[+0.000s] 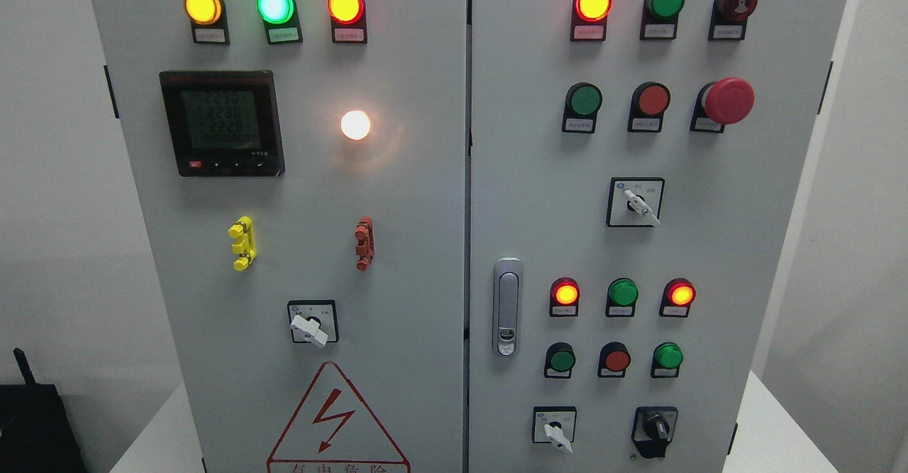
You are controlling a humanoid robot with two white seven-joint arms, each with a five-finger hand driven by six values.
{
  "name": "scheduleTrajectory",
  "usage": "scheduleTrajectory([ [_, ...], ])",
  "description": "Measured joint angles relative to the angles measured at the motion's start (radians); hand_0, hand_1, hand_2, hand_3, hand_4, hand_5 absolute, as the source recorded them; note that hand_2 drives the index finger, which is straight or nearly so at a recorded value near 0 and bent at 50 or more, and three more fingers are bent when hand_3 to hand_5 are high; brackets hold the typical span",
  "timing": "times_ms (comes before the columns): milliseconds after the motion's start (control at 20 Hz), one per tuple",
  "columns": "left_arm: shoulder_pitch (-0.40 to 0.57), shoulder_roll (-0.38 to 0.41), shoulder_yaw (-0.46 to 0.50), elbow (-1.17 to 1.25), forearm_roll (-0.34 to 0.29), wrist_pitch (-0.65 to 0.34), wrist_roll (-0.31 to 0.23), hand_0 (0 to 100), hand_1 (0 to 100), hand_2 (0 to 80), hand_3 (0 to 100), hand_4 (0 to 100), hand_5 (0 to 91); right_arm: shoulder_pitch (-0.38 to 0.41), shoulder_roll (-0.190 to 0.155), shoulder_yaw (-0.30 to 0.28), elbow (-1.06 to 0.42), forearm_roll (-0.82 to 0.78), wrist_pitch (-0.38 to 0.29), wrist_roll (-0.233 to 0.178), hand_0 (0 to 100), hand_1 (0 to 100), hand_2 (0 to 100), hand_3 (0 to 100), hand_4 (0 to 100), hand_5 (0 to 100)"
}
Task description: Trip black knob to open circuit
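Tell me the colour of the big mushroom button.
Red; the mushroom button shows clearly in the head view.

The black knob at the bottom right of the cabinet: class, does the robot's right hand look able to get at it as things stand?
Probably yes. The black knob sits exposed on the right door's face with nothing in front of it; its nearest neighbour, a white-handled selector, stands apart to its left. Neither hand is in view, so actual reach can't be confirmed.

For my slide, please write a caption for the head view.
Control cabinet with lit indicator lamps; black knob at lower right untouched, no robot hand in view.
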Motion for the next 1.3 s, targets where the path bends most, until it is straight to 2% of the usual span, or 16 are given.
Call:
scheduleTrajectory([
  [600, 0.0, 0.0, 0.0, 0.0, 0.0, -0.002, 0.0, 12, 39, 0.0, 0, 0, 0.0, 0.053, 0.004, -0.027, -0.211, 0.005, -0.012, 0.003, 0, 1, 0, 0, 0, 0],
  [850, 0.0, 0.0, 0.0, 0.0, 0.0, -0.004, 0.0, 12, 39, 0.0, 0, 0, 0.0, 0.077, 0.007, -0.026, -0.323, 0.047, -0.105, 0.006, 0, 0, 0, 0, 0, 0],
  [1050, 0.0, 0.0, 0.0, 0.0, 0.0, -0.003, 0.0, 12, 39, 0.0, 0, 0, 0.0, 0.087, 0.008, -0.019, -0.396, 0.064, -0.176, -0.012, 0, 0, 0, 0, 0, 0],
  [1300, 0.0, 0.0, 0.0, 0.0, 0.0, -0.001, 0.0, 12, 39, 0.0, 0, 0, 0.0, 0.11, 0.008, -0.012, -0.495, 0.074, -0.211, -0.018, 0, 0, 0, 0, 0, 0],
])
